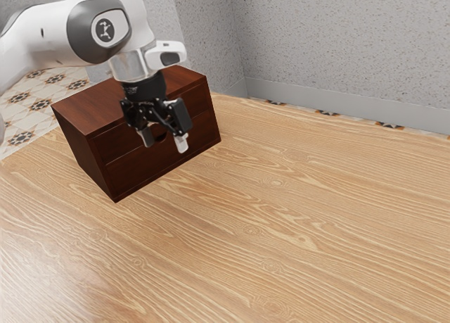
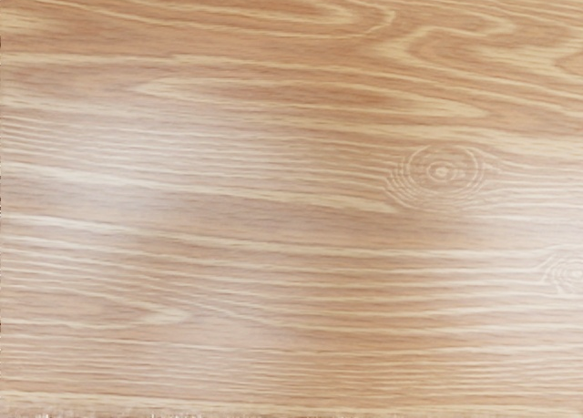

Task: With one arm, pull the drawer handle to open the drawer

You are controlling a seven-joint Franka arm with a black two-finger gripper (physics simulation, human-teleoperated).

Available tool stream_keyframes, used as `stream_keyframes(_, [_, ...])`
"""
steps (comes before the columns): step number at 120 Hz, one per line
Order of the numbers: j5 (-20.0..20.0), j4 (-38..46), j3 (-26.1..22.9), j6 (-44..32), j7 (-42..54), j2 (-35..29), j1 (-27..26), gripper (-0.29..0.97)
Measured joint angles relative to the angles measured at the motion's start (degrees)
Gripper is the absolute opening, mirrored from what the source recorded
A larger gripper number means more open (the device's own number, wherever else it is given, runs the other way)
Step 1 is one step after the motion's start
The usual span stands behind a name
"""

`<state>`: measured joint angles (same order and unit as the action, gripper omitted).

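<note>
While hanging spread and pinching nothing, fingers (image 1: 181,141) directly ahead of the drawer (image 1: 116,143), apparently unopened. Cannot make out a handle between them. Likely faults: closing short and slipping off, or dragging the cabinet (image 1: 105,101) across the surface (image 1: 295,217).

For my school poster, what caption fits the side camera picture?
Robot arm hangs its open end effector before a brown drawer box on a wooden table.

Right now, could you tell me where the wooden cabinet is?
In the exterior view's upper left, the cabinet sits on the table, directly behind the hand.
</note>
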<state>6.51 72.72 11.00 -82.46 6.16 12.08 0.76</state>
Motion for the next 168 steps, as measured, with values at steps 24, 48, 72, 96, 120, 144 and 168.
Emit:
stream_keyframes(24, [0.00,0.02,0.07,0.41,-0.81,-0.08,0.36,0.68])
stream_keyframes(48, [0.21,-5.82,0.31,1.61,-1.41,-2.63,0.42,0.68])
stream_keyframes(72, [0.03,-8.84,0.00,-0.66,-1.77,-0.99,0.34,0.68])
stream_keyframes(96, [0.93,-6.81,-0.66,-5.75,-0.89,2.31,-0.62,0.68])
stream_keyframes(120, [1.21,-6.39,-1.06,-10.71,0.57,5.99,-1.16,0.68])
stream_keyframes(144, [-4.48,-6.51,-2.23,-14.43,3.49,7.61,-1.59,0.68])
stream_keyframes(168, [-7.86,-6.51,-2.22,-14.52,5.95,7.86,-0.98,0.68])
